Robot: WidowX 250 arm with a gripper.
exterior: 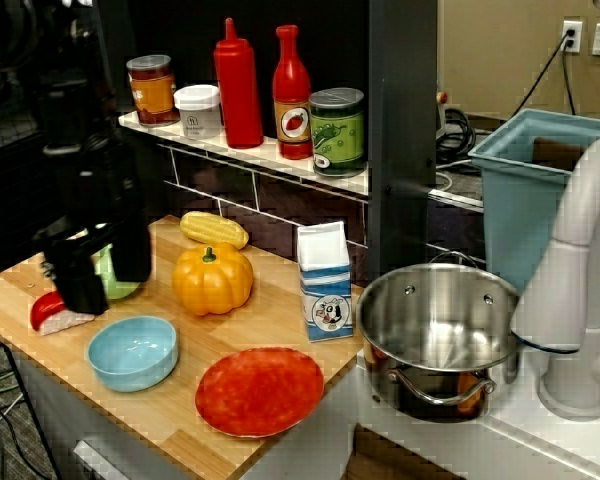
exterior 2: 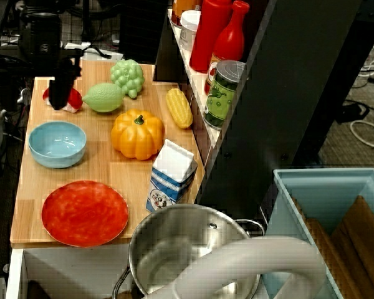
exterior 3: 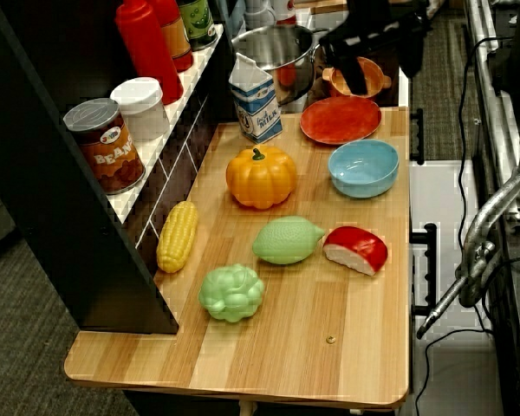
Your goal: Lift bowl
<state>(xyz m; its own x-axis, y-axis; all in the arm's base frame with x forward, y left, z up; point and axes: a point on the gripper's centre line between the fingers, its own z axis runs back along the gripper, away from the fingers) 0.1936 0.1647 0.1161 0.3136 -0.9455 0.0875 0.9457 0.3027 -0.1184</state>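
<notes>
Bowl (exterior: 132, 351) sits empty on your desk (exterior 2: 121, 171) beside the red plate (exterior: 259, 391). It looks light, stiff, slippery; pinch its rim. Your dark pincer (exterior: 85, 262) hovers nearby; its opening cannot be made out.

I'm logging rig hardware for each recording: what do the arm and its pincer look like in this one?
The arm is matte black and blocky, with no markings I can make out. It ends in a black pincer with two dark fingers. No cables are clearly visible on it. The pale grey curved tube beside the steel pot looks like a sink faucet, not part of the arm.
</notes>
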